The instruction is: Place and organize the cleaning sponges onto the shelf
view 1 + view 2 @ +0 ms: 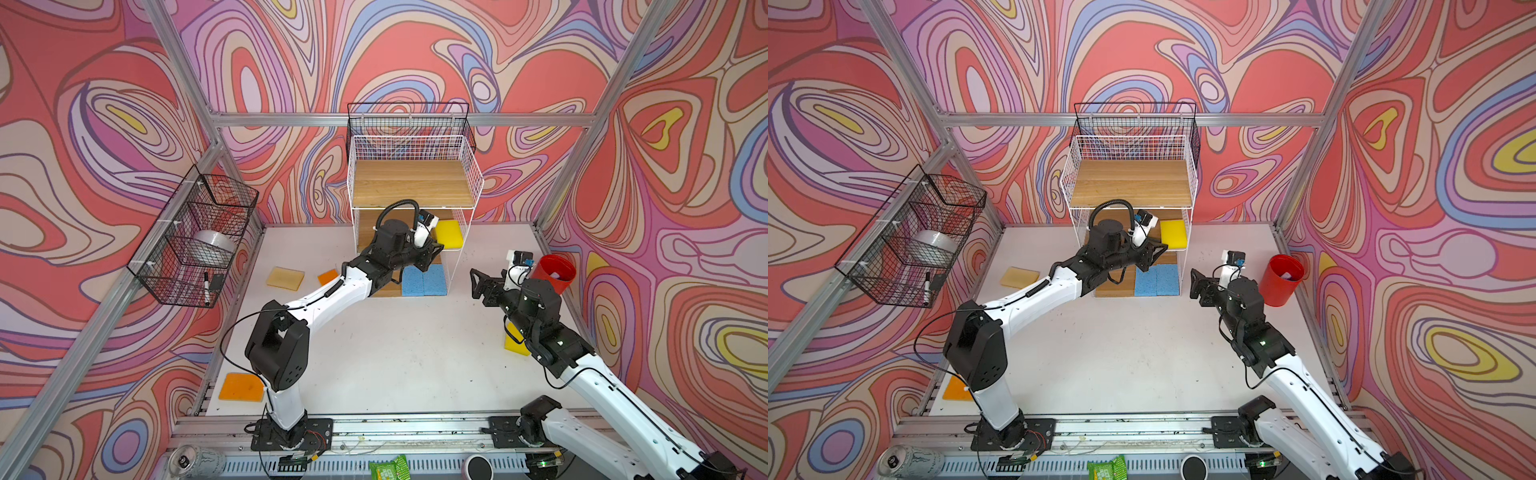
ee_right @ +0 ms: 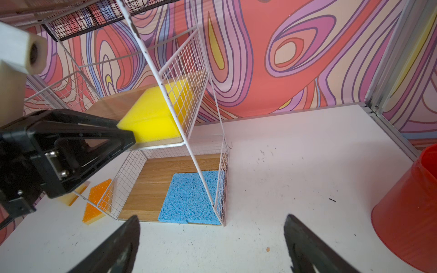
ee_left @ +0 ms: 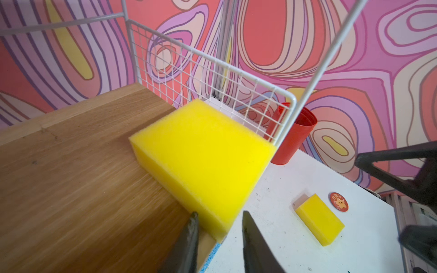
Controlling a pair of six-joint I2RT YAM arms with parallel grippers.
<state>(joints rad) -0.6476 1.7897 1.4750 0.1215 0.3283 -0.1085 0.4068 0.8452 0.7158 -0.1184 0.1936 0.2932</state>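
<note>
Cleaning sponges (image 1: pixel 241 386): blue pair (image 1: pixel 424 280) on shelf (image 1: pixel 415 183) bottom tier, yellow sponge (image 1: pixel 449 233) on middle tier, right; four unshelved on table (image 1: pixel 395 353). Left gripper (image 3: pixel 220 216) part-spread, right gripper (image 2: pixel 212 219) wide, both empty.

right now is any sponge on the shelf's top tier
No, the shelf has a bare top board; the yellow sponge lies one tier lower.

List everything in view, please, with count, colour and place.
white wire shelf, wood tiers: 1, white, back centre.
yellow foam sponges: 2, yellow, middle tier; table right.
light blue sponges: 2, blue, bottom tier.
orange sponges, tan-backed: 3, orange, table left.
red plastic cup: 1, red, beside shelf.
round flat disc: 1, red-orange, table right.
black wire baskets: 2, black, left wall; behind shelf.
left hand: 1, black, open, middle tier.
right hand: 1, black, open, above table.
</note>
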